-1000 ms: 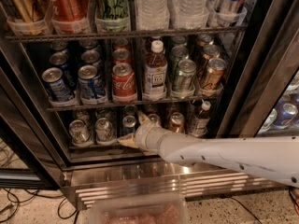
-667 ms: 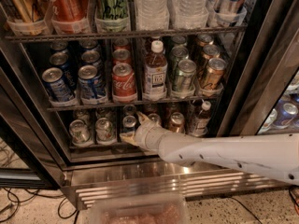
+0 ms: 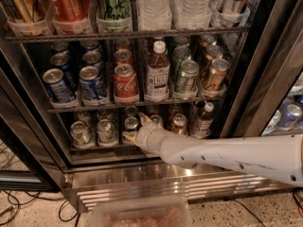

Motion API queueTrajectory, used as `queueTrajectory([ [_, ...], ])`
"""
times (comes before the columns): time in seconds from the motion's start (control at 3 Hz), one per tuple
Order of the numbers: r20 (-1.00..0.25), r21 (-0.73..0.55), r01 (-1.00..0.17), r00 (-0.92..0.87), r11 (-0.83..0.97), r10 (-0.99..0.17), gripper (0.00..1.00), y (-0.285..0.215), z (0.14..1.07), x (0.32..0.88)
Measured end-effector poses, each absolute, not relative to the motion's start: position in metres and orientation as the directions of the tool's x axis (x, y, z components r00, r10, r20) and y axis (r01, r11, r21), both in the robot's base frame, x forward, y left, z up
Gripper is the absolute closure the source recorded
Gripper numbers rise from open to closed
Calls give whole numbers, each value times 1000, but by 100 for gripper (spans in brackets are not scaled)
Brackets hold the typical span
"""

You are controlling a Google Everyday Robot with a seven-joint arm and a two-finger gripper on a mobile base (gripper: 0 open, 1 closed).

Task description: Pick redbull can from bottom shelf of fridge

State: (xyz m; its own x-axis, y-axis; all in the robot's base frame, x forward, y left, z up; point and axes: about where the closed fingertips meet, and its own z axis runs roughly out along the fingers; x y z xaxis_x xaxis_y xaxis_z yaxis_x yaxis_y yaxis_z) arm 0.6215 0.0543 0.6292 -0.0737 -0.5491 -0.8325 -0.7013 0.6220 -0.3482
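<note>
The fridge point(image 3: 28, 126) stands open in front of me. Its bottom shelf point(image 3: 102, 148) holds rows of small cans and one bottle point(image 3: 203, 119). My gripper point(image 3: 134, 126) reaches into this shelf at the middle. Its fingers point(image 3: 143, 118) are spread on either side of a slim can with a silver pull-tab top, which I take for the redbull can point(image 3: 131, 123). The can's side is mostly hidden. The can stands upright on the shelf. The white arm point(image 3: 227, 155) comes in from the right.
Silver cans point(image 3: 80, 132) stand left of the gripper and a copper can point(image 3: 179, 123) right of it. The rack above point(image 3: 142, 100) holds Coca-Cola, blue cans and a bottle. The steel base panel point(image 3: 156, 186) and a plastic tub point(image 3: 142, 214) lie below.
The gripper has barely moved, but its fingers have partly closed beside the slim can. The cans have not moved.
</note>
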Motion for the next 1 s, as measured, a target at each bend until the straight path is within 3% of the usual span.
queueTrajectory([
  [0.67,-833,-349,-700,-73,623,-549,98,55,638,622],
  [1.0,-834,-362,-699,-53,616,-550,100,57,643,620],
])
